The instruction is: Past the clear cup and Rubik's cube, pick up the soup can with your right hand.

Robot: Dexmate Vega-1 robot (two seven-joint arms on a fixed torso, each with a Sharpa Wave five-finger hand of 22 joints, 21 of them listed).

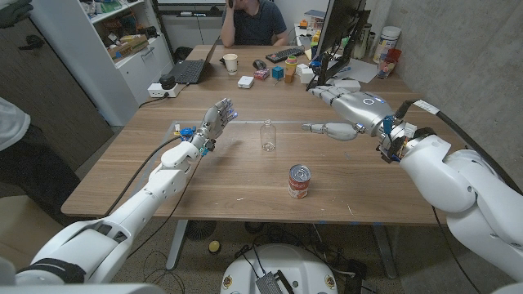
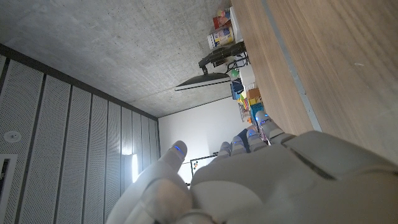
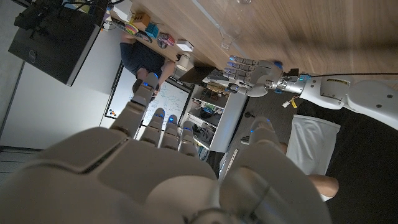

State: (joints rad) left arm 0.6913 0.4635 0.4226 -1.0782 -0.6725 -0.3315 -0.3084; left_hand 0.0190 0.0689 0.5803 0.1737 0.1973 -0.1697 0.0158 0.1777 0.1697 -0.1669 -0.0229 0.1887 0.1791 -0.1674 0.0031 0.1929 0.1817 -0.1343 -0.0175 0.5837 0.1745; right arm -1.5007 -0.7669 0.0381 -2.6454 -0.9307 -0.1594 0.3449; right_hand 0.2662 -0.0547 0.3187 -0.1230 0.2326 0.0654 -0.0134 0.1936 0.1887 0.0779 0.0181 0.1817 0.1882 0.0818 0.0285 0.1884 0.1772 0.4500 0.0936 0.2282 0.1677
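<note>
Head view: your right hand (image 1: 347,110) hovers over the table (image 1: 122,175) on the right side w/ fingers spread and nothing in them; the thumb points left toward the table's middle. The soup can (image 1: 300,181) stands upright near the front edge, a little right of centre, nearer to you than the right hand and well apart from it. The clear cup (image 1: 268,135) stands upright at mid-table, farther than the can and slightly to its left, btwn the two hands. Your left hand (image 1: 215,123) is raised on the left side, fingers up and apart, holding nothing. A Rubik's cube (image 1: 278,72) sits at the far edge beside a paper cup (image 1: 231,63), a keyboard (image 1: 285,55) and small boxes. A laptop (image 1: 190,69) lies at the far left of that row; a monitor (image 1: 339,33) stands at far right. A person (image 1: 253,20) sits behind the table, head propped on one hand.

Right wrist view: the back of the right hand (image 3: 168,168) w/ fingers extended and apart; the left hand (image 3: 245,78) shows across the table (image 3: 311,31), also spread.

Left wrist view: the back of the left hand (image 2: 249,180), fingers extended beside the table (image 2: 323,68).
</note>
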